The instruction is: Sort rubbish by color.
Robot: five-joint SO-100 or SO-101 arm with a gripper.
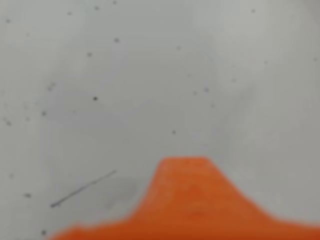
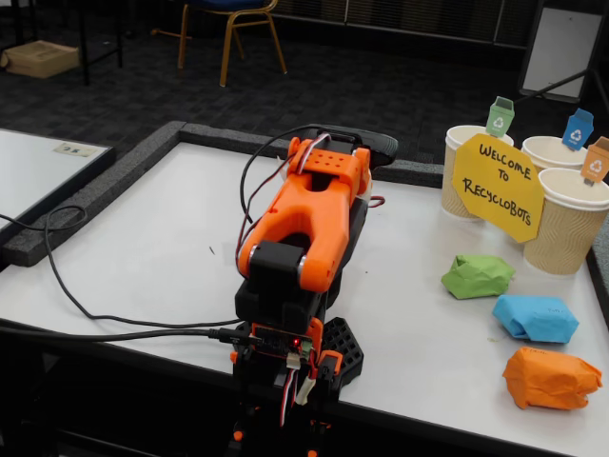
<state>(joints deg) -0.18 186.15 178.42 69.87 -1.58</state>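
Three crumpled paper wads lie on the white table [image 2: 143, 257] at the right of the fixed view: a green wad [image 2: 478, 276], a blue wad [image 2: 535, 319] nearer the front, and an orange wad [image 2: 552, 378] nearest the front edge. The orange arm [image 2: 309, 219] is folded over its base, well left of the wads. Its gripper is hidden behind the arm in the fixed view. The wrist view shows only one blurred orange finger [image 1: 185, 195] close above bare table. No wad is in the wrist view, and the jaws' gap does not show.
Three beige ribbed paper cups [image 2: 566, 228] with green [image 2: 500, 116], blue [image 2: 578, 129] and orange [image 2: 597, 160] tags stand at the back right behind a yellow sign [image 2: 497, 186]. Black cables [image 2: 86, 295] cross the table's left. A dark foam border [image 2: 95, 186] edges the table.
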